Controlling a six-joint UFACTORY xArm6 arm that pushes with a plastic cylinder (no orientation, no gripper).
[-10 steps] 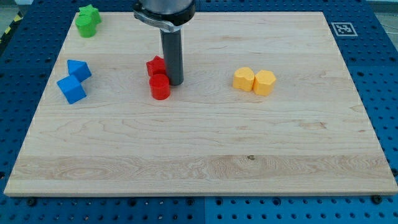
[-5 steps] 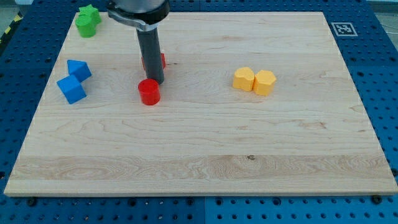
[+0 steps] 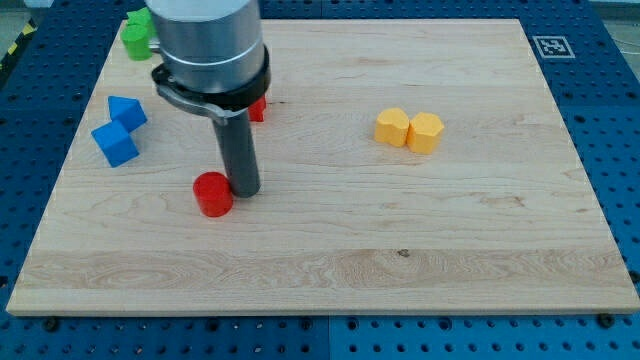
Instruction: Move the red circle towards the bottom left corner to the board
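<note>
The red circle lies on the wooden board, left of centre. My tip stands right against the circle's right side, slightly toward the view's top. A second red block shows only as a sliver behind the arm, above the tip. The board's bottom left corner lies well down and left of the circle.
Two blue blocks sit at the left, up-left of the circle. Green blocks sit at the top left, partly behind the arm. Two yellow blocks sit side by side at the right of centre.
My tip has moved down and left, pushing the red circle down-left away from the other red block, which stayed near the view's top.
</note>
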